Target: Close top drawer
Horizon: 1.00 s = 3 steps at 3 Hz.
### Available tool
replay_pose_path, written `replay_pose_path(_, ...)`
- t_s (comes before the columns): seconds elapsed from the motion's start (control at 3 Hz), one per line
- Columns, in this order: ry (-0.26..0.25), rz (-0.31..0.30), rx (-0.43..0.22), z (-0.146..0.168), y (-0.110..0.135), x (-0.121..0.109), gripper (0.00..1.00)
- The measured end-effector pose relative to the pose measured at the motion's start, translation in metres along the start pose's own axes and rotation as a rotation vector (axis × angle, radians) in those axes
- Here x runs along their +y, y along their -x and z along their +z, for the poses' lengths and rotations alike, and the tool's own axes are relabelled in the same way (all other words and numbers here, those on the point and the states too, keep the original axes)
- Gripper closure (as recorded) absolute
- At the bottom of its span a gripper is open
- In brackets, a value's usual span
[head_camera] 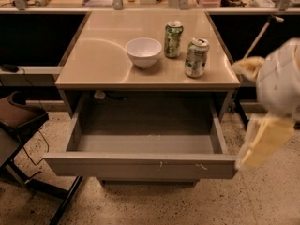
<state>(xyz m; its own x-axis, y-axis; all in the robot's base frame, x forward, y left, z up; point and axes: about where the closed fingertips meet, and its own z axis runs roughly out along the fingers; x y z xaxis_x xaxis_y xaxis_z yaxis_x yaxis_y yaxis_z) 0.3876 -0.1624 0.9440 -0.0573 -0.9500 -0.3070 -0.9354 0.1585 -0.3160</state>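
The top drawer (140, 165) is pulled far out from under the table. It is wide, shallow, grey and empty inside. Its flat front panel has small whitish scratches right of centre (201, 166). My gripper (253, 108) is at the right edge of the view, beside the drawer's right front corner and a little above it. Its two yellowish fingers (263, 143) stand apart and hold nothing. It does not touch the drawer.
On the tan tabletop (98, 60) stand a white bowl (143, 51) and two green cans (173, 39) (196, 56). A dark chair (18, 118) and cables are on the left. A counter with clutter runs along the back. The floor is speckled.
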Motion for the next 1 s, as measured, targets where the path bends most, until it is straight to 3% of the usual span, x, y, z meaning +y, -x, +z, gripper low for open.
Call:
replay_pose_path(0.33,-0.002,0.01,-0.11,0.037,0.014,0.049,0.0)
replay_pose_path(0.67,0.121,0.036,-0.136,0.106,0.006,0.11,0.0)
replay_pose_path(1.0,0.362,0.108,-0.118,0.195,-0.023,0.19,0.0)
